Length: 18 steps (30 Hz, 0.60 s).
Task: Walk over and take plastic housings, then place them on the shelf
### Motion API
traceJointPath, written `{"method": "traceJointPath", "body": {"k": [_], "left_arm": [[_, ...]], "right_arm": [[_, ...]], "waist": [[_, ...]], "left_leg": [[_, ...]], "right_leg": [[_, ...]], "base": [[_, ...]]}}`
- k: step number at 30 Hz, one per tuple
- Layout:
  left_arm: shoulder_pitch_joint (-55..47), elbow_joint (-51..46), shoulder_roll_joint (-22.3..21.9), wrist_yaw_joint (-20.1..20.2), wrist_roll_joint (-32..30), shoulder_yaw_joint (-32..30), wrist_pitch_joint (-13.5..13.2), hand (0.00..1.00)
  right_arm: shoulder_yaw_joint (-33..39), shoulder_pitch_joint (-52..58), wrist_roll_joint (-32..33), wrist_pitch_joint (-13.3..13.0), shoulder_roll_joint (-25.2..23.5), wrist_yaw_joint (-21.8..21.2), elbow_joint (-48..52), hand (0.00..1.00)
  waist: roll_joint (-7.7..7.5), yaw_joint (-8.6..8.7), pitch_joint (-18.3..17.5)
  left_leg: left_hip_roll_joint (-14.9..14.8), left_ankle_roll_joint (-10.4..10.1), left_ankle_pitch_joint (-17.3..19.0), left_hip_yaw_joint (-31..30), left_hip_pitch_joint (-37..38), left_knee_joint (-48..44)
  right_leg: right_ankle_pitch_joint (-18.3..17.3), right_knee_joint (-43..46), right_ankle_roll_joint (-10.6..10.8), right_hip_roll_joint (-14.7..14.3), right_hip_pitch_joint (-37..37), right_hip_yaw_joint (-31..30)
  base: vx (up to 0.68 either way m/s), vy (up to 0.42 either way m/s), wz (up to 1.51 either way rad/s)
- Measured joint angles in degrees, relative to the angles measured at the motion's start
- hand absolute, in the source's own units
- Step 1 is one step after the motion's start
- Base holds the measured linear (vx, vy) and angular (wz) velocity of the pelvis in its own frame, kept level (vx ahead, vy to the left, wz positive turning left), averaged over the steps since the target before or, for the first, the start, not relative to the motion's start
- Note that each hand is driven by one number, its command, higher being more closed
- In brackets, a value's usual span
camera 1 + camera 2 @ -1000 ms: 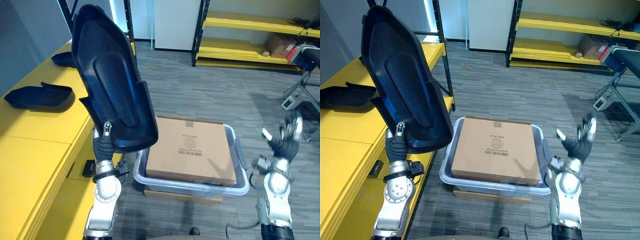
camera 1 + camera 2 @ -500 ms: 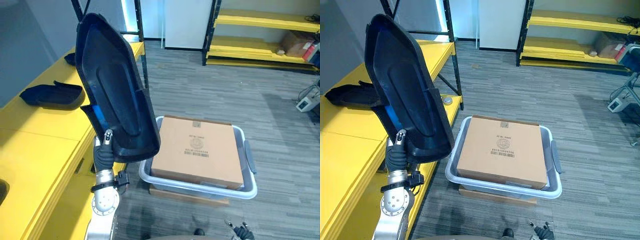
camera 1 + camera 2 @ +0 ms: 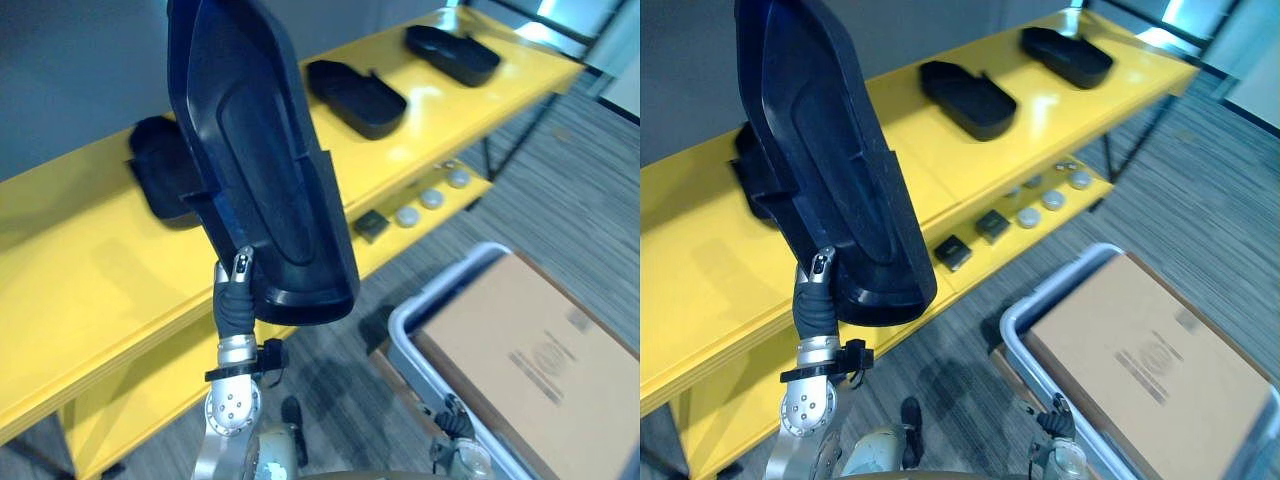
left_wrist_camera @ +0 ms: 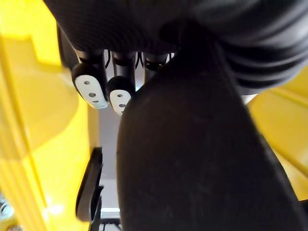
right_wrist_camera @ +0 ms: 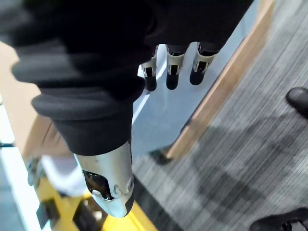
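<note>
One large dark blue plastic housing [image 3: 265, 170] stands upright in my left hand [image 3: 234, 300], fingers curled round its lower edge, over the yellow shelf [image 3: 90, 270] where three more dark housings [image 3: 355, 97] lie. My right hand [image 5: 172, 60] hangs low, fingers relaxed, near the grey plastic tote [image 3: 420, 340]

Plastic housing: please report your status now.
Left robot hand shut on plastic housing, held on end before yellow shelf. Right robot hand open, empty, low. Three other housings on shelf.
</note>
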<state>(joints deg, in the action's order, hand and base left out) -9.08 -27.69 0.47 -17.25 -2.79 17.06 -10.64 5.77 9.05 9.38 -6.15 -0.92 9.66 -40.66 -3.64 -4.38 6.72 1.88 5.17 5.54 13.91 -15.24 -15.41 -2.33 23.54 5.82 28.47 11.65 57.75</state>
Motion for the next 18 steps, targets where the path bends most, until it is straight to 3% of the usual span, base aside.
{"method": "traceJointPath", "body": {"k": [1,2,3,4,5,7,9,10,12,13,14,15,18], "left_arm": [[0.95,0.0,-0.06,0.1,0.0,0.54,-0.02,1.0],[3.08,-0.07,0.14,0.19,-0.1,1.71,-0.13,1.0],[3.81,-0.08,0.37,0.02,-0.11,1.66,-0.23,1.0],[4.51,-0.07,0.54,-0.47,-0.11,1.29,-0.76,1.0],[4.29,0.04,0.6,-0.97,-0.08,1.16,-1.51,1.0],[3.95,0.54,0.83,-1.78,-0.08,1.12,-2.3,1.0],[3.93,2.15,0.78,-1.79,-0.09,1.19,-2.28,1.0],[3.92,3.41,0.73,-1.8,-0.08,1.23,-2.29,1.0],[3.63,5.02,0.74,-1.78,-0.1,1.41,-2.26,1.0],[3.16,5.18,0.78,-1.78,-0.1,1.35,-2.25,1.0],[2.55,5.07,0.93,-1.77,-0.11,1.15,-2.28,1.0],[1.63,5.1,0.58,-1.77,-0.11,0.95,-2.31,1.0],[-2.44,4.45,0.0,-1.42,-0.04,0.56,-2.42,1.0]], "right_arm": [[-0.03,-0.03,-0.11,0.19,-0.02,-0.04,0.01,0.0],[-0.11,-0.54,-0.56,0.46,-0.68,-0.07,0.0,0.0],[-0.38,-0.84,-0.56,0.48,-0.9,-0.12,0.0,0.0],[-1.19,-1.33,-0.58,0.44,-0.79,-0.44,-0.04,0.0],[-1.37,-1.6,-0.62,0.2,-0.81,-0.85,-0.78,0.0],[-1.31,-2.53,-0.63,0.34,-0.88,-0.92,-1.45,0.0],[-1.37,-2.42,-0.64,0.33,-0.92,-0.93,-1.37,0.0],[-1.47,-2.35,-0.63,0.34,-0.96,-0.92,-1.37,0.0],[-1.47,-2.07,-0.63,0.34,-1.0,-0.85,-1.31,0.0],[-1.6,-1.83,-0.65,0.34,-1.22,-0.82,-1.21,0.0],[-1.89,-1.69,-0.69,0.41,-0.91,-0.82,-1.14,0.0],[-2.32,-1.73,-0.97,0.42,-0.73,-0.86,-1.01,0.0],[-2.49,-2.08,-1.06,0.31,-0.6,-0.91,1.75,0.0]], "waist": [[0.11,0.35,-0.04],[0.48,0.49,0.0],[0.57,0.56,-0.01],[0.61,0.65,-0.17],[0.82,0.57,-0.81],[-0.2,0.56,-1.56],[0.58,1.27,-1.47],[1.03,2.22,-1.34],[0.69,2.58,-1.51],[0.25,2.45,-1.75],[-0.72,2.44,-2.11],[-0.44,2.22,-2.43],[1.08,1.4,-3.09]], "left_leg": [[0.98,0.64,0.54,-1.43,0.88,-0.08],[2.02,1.46,1.84,-4.59,3.15,-0.45],[2.02,1.41,2.31,-5.66,4.07,-0.58],[1.99,1.28,2.54,-6.99,6.04,0.22],[2.36,1.23,2.46,-7.6,7.58,2.12],[3.35,1.28,2.25,-9.61,9.76,3.19],[3.67,1.22,2.28,-12.29,11.14,3.07],[3.89,1.15,2.32,-14.13,11.92,2.84],[5.04,0.09,2.95,-16.45,13.32,2.51],[5.61,-0.52,3.42,-16.56,13.91,2.5],[6.42,-1.13,3.79,-16.34,14.29,2.21],[6.32,-1.62,4.65,-16.24,14.21,1.24],[2.85,-3.81,6.53,-15.07,14.29,-0.7]], "right_leg": [[1.1,4.06,-3.45,1.86,-0.48,-1.74],[2.88,15.2,-9.63,3.81,-4.63,-12.69],[0.68,19.02,-8.67,2.79,-7.09,-17.66],[-3.68,23.92,-6.03,-0.29,-11.71,-26.36],[-6.8,24.23,-5.04,-3.47,-15.57,-31.59],[-10.62,20.64,-4.93,-7.22,-19.7,-35.57],[-13.11,15.52,-4.14,-12.69,-22.35,-41.52],[-13.86,12.74,-2.87,-16.57,-23.81,-47.28],[-13.71,7.6,-1.46,-20.08,-25.15,-53.99],[-11.16,4.52,-1.96,-20.12,-24.96,-54.24],[-5.87,1.6,-2.86,-19.53,-24.85,-53.62],[-6.34,0.64,-2.13,-19.33,-24.2,-52.71],[-5.52,-5.57,-3.3,-22.62,-19.88,-51.26]], "base": [[0.31,0.326,1.27],[0.27,0.251,0.84],[0.31,0.274,0.83],[0.25,0.186,0.58],[0.26,0.169,0.48],[0.26,0.085,0.51],[0.23,0.018,0.83],[0.21,-0.028,0.96],[0.23,-0.065,1.08],[0.22,-0.095,0.86],[0.21,-0.126,0.61],[0.25,-0.154,0.35],[0.16,-0.125,-0.01]]}}
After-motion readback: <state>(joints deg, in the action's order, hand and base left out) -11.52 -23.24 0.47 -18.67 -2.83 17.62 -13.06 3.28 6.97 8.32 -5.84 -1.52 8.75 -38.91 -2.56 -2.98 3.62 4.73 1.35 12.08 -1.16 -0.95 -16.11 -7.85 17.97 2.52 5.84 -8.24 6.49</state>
